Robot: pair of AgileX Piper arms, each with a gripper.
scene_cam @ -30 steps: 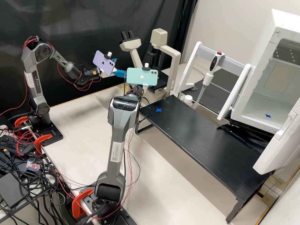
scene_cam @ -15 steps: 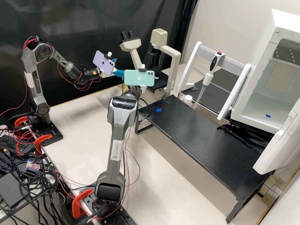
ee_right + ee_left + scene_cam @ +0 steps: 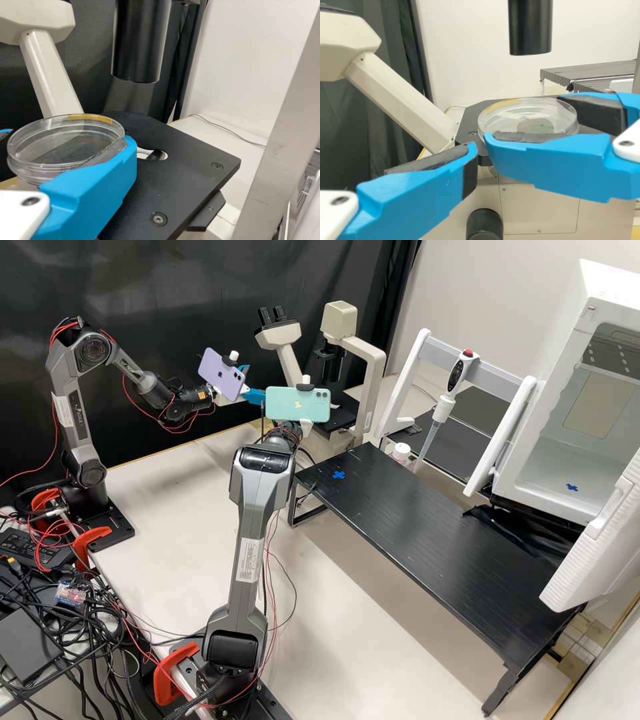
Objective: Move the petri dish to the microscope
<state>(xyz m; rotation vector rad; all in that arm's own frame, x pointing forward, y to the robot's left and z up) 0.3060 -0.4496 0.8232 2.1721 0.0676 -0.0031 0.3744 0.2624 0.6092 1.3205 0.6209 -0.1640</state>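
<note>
In the high view, my left gripper (image 3: pixel 253 383) stands open left of the microscope (image 3: pixel 339 320). Its one visible finger lies at the lower left of the left wrist view, the gripper (image 3: pixel 466 160) empty there. My right gripper (image 3: pixel 307 429) is partly hidden behind a teal phone in the high view. In the right wrist view, the right gripper (image 3: pixel 70 150) is shut on the clear petri dish (image 3: pixel 47 137), held level over the black stage (image 3: pixel 185 175), partly overlapping it in view. The left wrist view shows the dish (image 3: pixel 527 111) between the right gripper's fingers, under the black condenser's height.
A black shelf (image 3: pixel 427 520) with a blue cross runs along the bench (image 3: pixel 173 507). Behind it stand a pipette (image 3: pixel 443 407) on a white frame, a white-capped bottle (image 3: pixel 401 453) and an open white cabinet (image 3: pixel 580 393). A pale metal post (image 3: pixel 280 135) crosses the right wrist view.
My right gripper and its phone have shifted slightly left in the high view, mostly in the first half second, then nearly stopped. The left arm has stayed still.
</note>
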